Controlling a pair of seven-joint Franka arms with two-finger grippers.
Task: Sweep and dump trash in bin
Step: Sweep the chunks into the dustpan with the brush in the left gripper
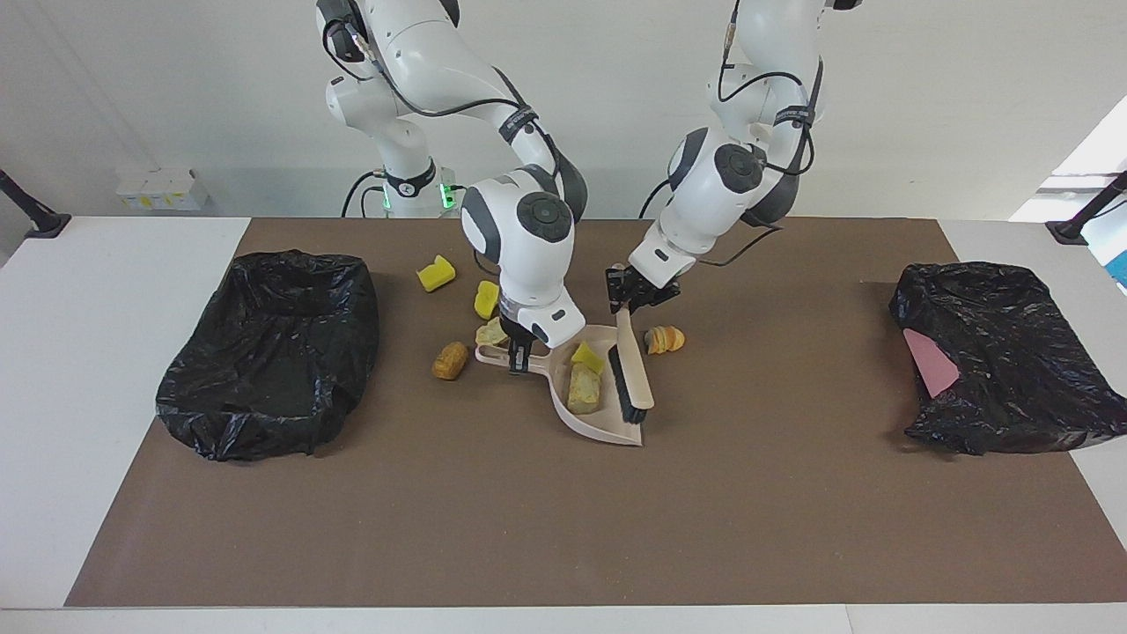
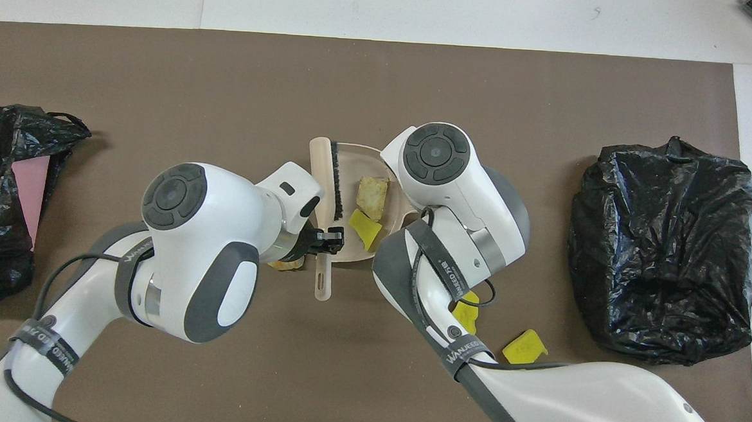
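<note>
The left end effector (image 1: 630, 297) was clamped on the brush (image 1: 634, 374) handle, the bristles held above the dustpan's edge. The right end effector (image 1: 519, 357) gripped the dustpan's handle. Two trash pieces (image 1: 585, 386) lay in the pan between the two end effectors. One lump (image 1: 664, 339) lay on the table (image 1: 563, 528) just beside the brush. Four more pieces (image 1: 451, 360) lay by the right end effector, toward the nearby bin (image 1: 273, 352).
</note>
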